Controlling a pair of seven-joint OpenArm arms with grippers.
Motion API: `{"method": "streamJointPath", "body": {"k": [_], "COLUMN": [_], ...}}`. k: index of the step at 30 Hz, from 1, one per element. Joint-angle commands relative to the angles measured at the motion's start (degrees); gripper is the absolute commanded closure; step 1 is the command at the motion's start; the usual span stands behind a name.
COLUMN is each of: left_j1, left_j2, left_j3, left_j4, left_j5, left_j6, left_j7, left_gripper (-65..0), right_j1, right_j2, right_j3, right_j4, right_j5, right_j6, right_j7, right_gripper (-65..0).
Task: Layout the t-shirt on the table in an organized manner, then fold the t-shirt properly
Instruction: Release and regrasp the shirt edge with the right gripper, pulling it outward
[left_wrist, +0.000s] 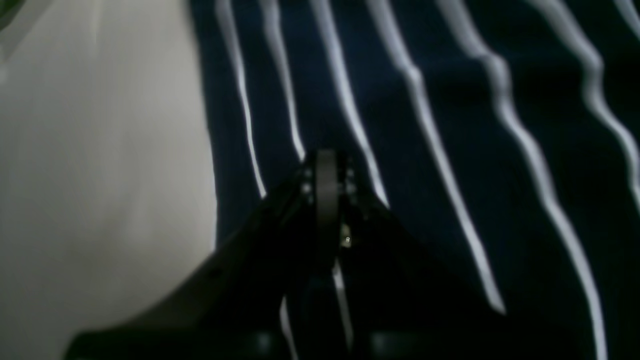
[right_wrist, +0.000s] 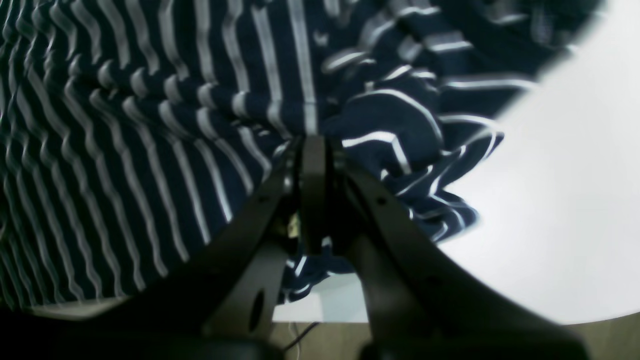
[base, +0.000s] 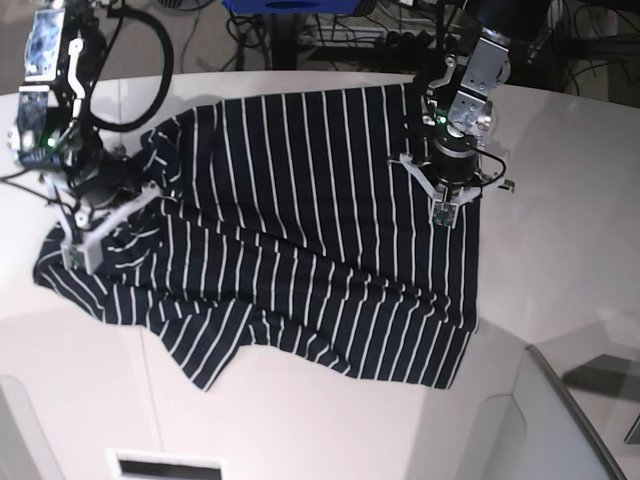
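Note:
The t-shirt (base: 300, 220), dark navy with thin white stripes, lies spread but creased across the off-white table (base: 560, 200). My left gripper (base: 443, 212) is at the shirt's right edge. In the left wrist view the left gripper (left_wrist: 325, 157) is shut on nothing, against the t-shirt (left_wrist: 450, 75), beside bare table (left_wrist: 100, 150). My right gripper (base: 78, 253) is at the bunched left end. In the right wrist view the right gripper (right_wrist: 310, 140) is shut on gathered folds of the t-shirt (right_wrist: 125, 150), with the table (right_wrist: 560, 200) to the right.
Cables and equipment (base: 330, 30) crowd the space behind the table. The curved table edge (base: 530, 350) drops off at the lower right. Floor with a cable (right_wrist: 300, 332) shows below the table edge in the right wrist view.

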Motion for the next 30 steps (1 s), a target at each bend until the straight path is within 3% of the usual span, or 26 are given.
{"method": "streamJointPath", "body": {"k": [1, 4, 9, 11, 14, 17, 20, 22, 27, 28, 30], "left_j1": [0.2, -0.3, -0.3, -0.4, -0.5, -0.6, -0.6, -0.6, -0.6, -0.6, -0.6], "left_j2": [-0.4, -0.7, -0.7, -0.7, -0.7, -0.7, -0.7, -0.7, -0.7, -0.7, -0.7], "left_j3": [0.0, 0.0, 0.0, 0.0, 0.0, 0.0, 0.0, 0.0, 0.0, 0.0, 0.0], "left_j4": [-0.7, -1.8, -2.1, -2.1, -2.1, -1.9, -2.1, -2.2, -2.9, -3.0, -3.2], "left_j5": [-0.4, -0.4, -0.4, -0.4, -0.4, -0.4, -0.4, -0.4, -0.4, -0.4, -0.5], "left_j6": [-0.7, -0.7, -0.7, -0.7, -0.7, -0.7, -0.7, -0.7, -0.7, -0.7, -0.7], "left_j7": [2.1, 2.1, 2.1, 2.1, 2.1, 2.1, 2.1, 2.1, 2.1, 2.1, 2.1], "left_gripper": [0.0, 0.0, 0.0, 0.0, 0.0, 0.0, 0.0, 0.0, 0.0, 0.0, 0.0], "right_j1": [1.1, 4.9, 9.1, 11.2, 14.2, 18.9, 21.5, 23.0, 22.4, 20.9, 17.5], "right_j2": [-0.1, -0.5, -1.7, -0.2, 0.2, 0.8, 1.6, 1.9, 3.3, 4.3, 5.6], "right_j3": [-0.6, -4.5, -7.7, -12.8, -15.0, -20.3, -22.7, -23.2, -22.8, -22.6, -19.9], "right_j4": [0.6, -3.4, -10.5, -13.5, -18.2, -23.9, -27.3, -27.5, -19.9, -16.8, -10.2], "right_j5": [0.0, 0.0, 0.0, 0.0, 0.0, 0.1, 0.1, 0.0, 0.0, 0.0, 0.0], "right_j6": [-0.2, -0.2, -2.6, -2.1, -2.3, 0.0, 0.1, 0.1, 0.3, 0.3, 0.1], "right_j7": [0.1, -2.2, -0.5, 0.2, 3.9, 3.8, 4.5, 3.3, -0.5, -0.2, 2.5], "right_gripper": [0.0, 0.0, -0.2, -0.2, -0.2, -0.3, -2.1, -9.8, -44.4, -49.2, -50.6]}}
